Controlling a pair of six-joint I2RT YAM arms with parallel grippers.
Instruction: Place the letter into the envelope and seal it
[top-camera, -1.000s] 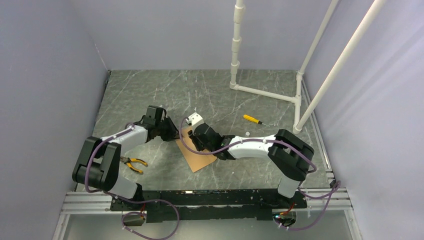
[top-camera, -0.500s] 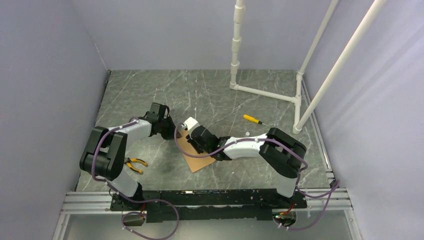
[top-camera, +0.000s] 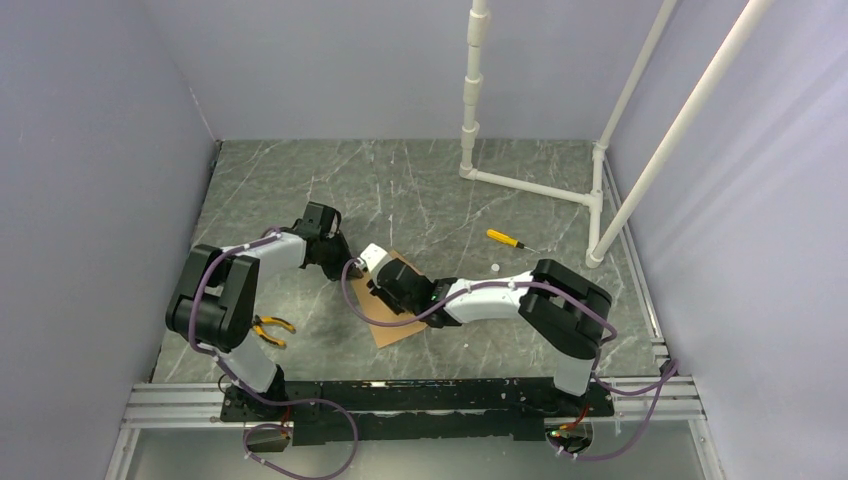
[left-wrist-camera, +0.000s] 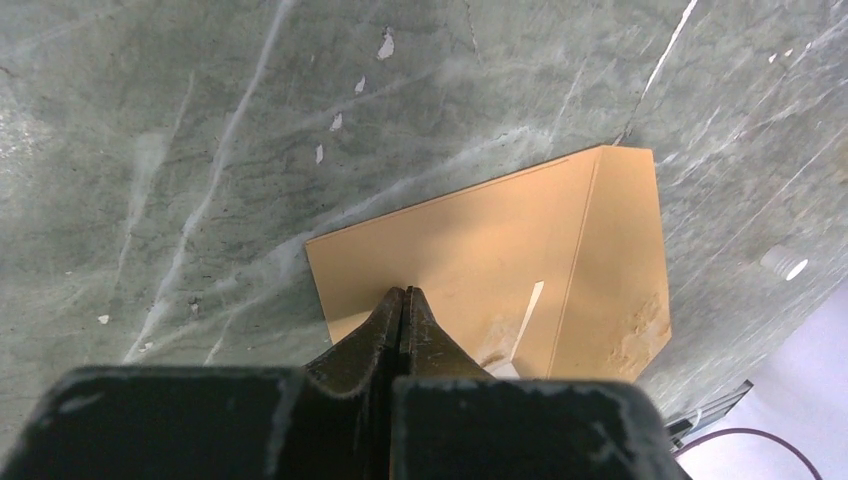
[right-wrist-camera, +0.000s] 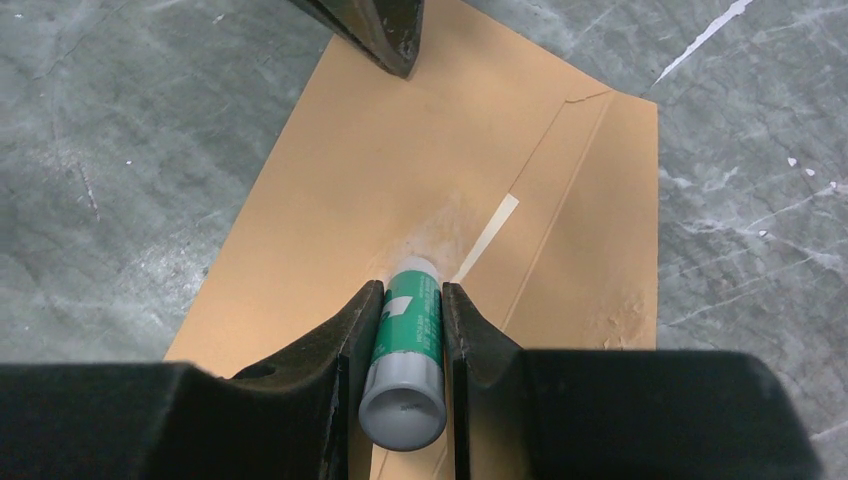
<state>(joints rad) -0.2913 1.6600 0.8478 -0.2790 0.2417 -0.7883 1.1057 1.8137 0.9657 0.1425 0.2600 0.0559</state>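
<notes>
While low over the envelope (right-wrist-camera: 330, 200), left pincer (left-wrist-camera: 402, 300) shut, right pincer (right-wrist-camera: 412, 300) around a glue stick (right-wrist-camera: 408, 350).

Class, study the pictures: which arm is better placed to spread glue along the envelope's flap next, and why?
Right. The right gripper holds the glue stick, tip down on the envelope beside the flap fold. The left gripper is shut, empty, its tips at the envelope's edge, probably steadying it.

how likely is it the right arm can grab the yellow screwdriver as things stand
Probably not yet: the right arm has its jaws shut on a glue stick. The screwdriver lies uncovered on that arm's side, so the path itself looks free.
</notes>
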